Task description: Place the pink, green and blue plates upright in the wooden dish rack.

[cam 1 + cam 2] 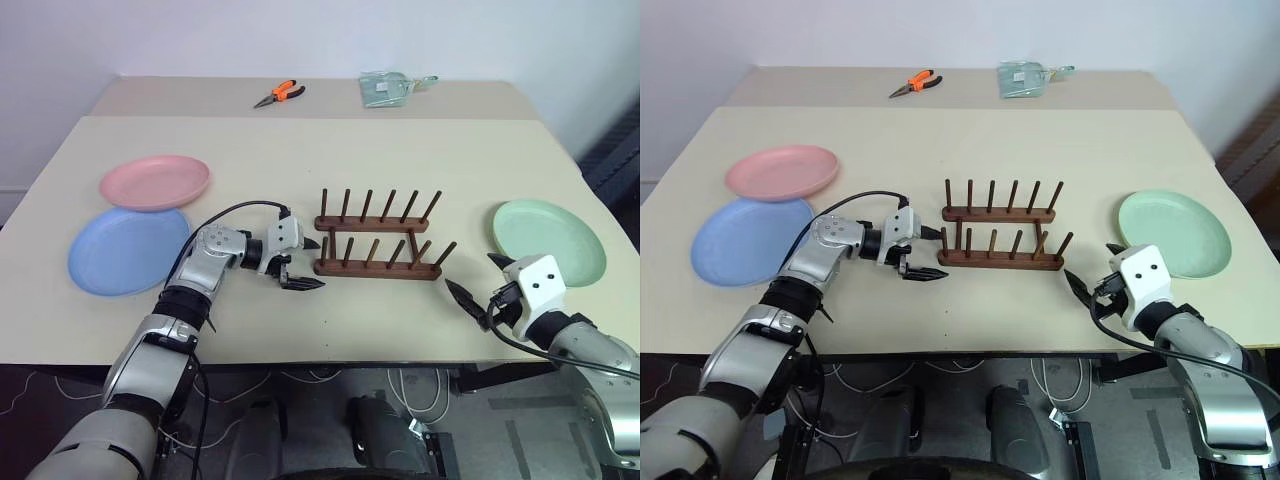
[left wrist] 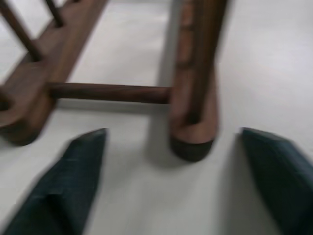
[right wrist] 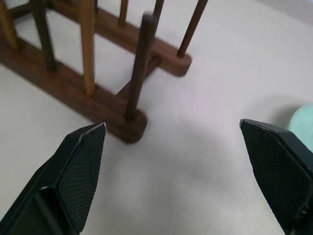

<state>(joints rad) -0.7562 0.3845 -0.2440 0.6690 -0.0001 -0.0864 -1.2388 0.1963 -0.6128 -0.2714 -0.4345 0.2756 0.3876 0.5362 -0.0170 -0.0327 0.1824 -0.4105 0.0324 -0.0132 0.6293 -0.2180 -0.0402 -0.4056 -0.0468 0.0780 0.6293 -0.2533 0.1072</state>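
The wooden dish rack (image 1: 380, 243) stands empty mid-table, its pegs upright. The pink plate (image 1: 155, 182) lies flat at the far left, and the blue plate (image 1: 128, 251) lies flat just in front of it, slightly under its edge. The green plate (image 1: 549, 240) lies flat at the right. My left gripper (image 1: 308, 264) is open at the rack's left end; in the left wrist view its fingers (image 2: 73, 186) stand wide on either side of the near rail's end (image 2: 191, 132), not touching it. My right gripper (image 1: 481, 281) is open and empty, between the rack's right end and the green plate.
Orange-handled pliers (image 1: 279, 94) and a clear plastic bag (image 1: 388, 88) lie on the far table section. The table's front edge (image 1: 330, 355) runs some way in front of both grippers. Bare tabletop lies behind the rack.
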